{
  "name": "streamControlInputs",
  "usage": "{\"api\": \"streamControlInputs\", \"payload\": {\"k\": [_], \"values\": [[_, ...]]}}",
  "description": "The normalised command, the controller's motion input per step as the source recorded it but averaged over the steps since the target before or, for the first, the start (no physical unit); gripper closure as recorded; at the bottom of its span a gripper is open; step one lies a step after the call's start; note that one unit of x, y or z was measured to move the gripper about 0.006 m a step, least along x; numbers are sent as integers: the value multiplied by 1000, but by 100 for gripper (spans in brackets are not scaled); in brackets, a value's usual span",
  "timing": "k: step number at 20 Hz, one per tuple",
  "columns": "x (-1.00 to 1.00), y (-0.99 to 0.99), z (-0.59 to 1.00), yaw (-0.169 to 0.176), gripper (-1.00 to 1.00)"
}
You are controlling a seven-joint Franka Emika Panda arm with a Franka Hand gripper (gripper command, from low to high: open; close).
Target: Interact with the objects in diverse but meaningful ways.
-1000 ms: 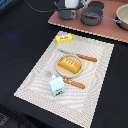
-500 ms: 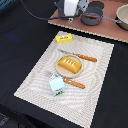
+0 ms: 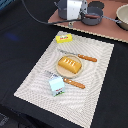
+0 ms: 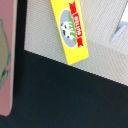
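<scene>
I have moved over the yellow flat packet (image 4: 70,31) with red-green marks, probably my next object; my gripper's state I cannot tell.

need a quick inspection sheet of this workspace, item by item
surface: pale woven placemat on a dark tabletop
job's things: yellow packet at the mat's far edge, partly over it in the wrist view; orange bread loaf mid-mat on a plate; light-blue carton upright at the near side; no sausage seen
clutter: fork and knife either side of the loaf; grey pots on a pink board at the back
grippers: arm's end above the back edge, fingers not visible
cables: black cable running to the arm
surroundings: nothing seen
</scene>
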Motion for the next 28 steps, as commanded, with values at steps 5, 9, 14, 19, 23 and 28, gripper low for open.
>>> {"api": "streamControlInputs", "payload": {"k": [5,9,14,19,23,28], "values": [[-566,-222,-469,66,-100],[-683,-46,-521,65,-100],[-695,41,-443,63,-100],[-535,-1,-486,63,-100],[-79,-54,-399,46,-100],[41,0,-303,46,-100]]}}
